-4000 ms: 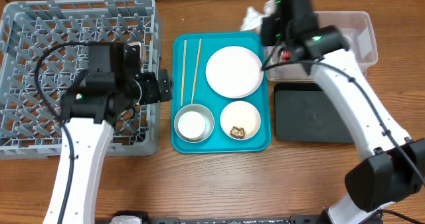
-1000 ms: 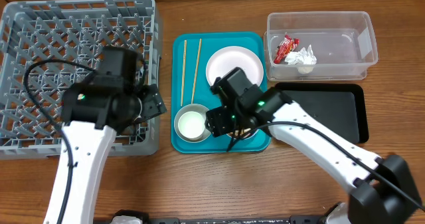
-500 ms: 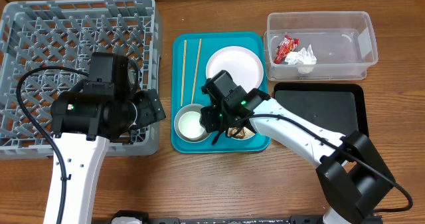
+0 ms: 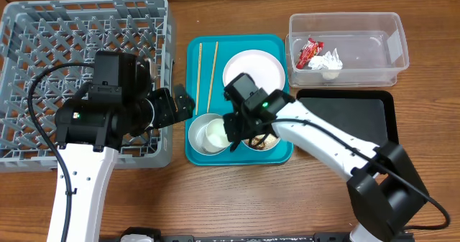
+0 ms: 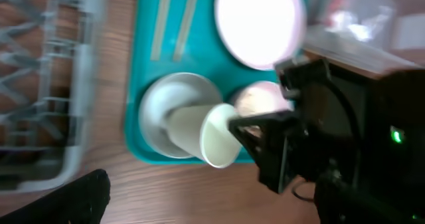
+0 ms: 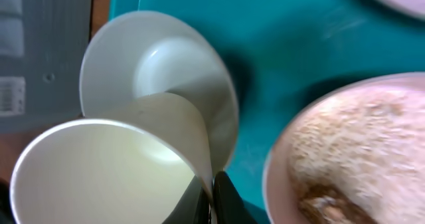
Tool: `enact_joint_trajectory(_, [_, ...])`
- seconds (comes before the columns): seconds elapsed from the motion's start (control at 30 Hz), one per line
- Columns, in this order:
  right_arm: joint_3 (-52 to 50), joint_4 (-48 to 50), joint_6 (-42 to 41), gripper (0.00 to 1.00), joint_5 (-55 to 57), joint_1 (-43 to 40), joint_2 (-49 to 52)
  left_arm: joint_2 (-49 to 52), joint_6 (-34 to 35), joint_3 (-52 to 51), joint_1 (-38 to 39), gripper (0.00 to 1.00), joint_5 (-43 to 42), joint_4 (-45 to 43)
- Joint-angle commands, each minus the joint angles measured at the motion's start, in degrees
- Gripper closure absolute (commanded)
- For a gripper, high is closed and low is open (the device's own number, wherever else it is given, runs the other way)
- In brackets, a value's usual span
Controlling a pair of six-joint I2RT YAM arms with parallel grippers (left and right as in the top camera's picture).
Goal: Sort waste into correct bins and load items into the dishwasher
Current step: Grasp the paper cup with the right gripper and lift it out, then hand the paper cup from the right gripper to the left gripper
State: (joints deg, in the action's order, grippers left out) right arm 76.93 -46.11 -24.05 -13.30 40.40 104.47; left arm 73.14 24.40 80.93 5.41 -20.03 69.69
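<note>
My right gripper (image 4: 233,132) is shut on the rim of the small white cup (image 4: 214,135) and holds it tilted in the steel-grey bowl (image 4: 195,132) on the teal tray (image 4: 192,49). In the right wrist view the cup (image 6: 106,174) fills the lower left, pinched at my fingertips (image 6: 211,201), partly in the bowl (image 6: 156,54). The pinkish-white bowl (image 6: 352,151) with rice and a brown morsel sits to the right. The white plate (image 4: 255,70) and chopsticks (image 4: 206,73) lie on the tray. My left gripper (image 4: 181,102) is open beside the grey dish rack (image 4: 43,48).
The clear tub (image 4: 388,34) holds the red-and-white wrapper (image 4: 308,52) and the white napkin (image 4: 327,61). The black tray (image 4: 352,116) lies in front of it. The left wrist view shows the cup (image 5: 206,134) and my right arm (image 5: 345,137) beside it.
My right gripper has closed on the cup's rim and tipped the cup up in the steel-grey bowl. The left arm has shifted slightly toward me.
</note>
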Motion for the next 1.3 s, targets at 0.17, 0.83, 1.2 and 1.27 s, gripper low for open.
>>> enact_joint_trajectory(0.17, [8.8,-0.7,11.1,0.96,-22.7,-11.0,-11.4,-0.4,-8.0,0.5,-7.9,0.00,-28.6,-3.0])
enact_joint_trajectory(0.83, [9.8,12.8,12.3,0.96,-63.1,-18.5,-14.0,0.3,-15.6,0.5,-10.5,0.00,-64.5,-8.8])
enact_joint_trajectory(1.2, [9.8,16.3,11.8,0.96,-63.1,-18.2,-14.0,0.3,-15.7,0.5,-4.2,0.13,-62.9,-8.6])
enact_joint_trajectory(1.27, [9.8,16.4,11.9,0.96,-63.1,-18.2,-14.0,0.3,-15.6,0.5,-3.2,0.22,-61.1,-8.6])
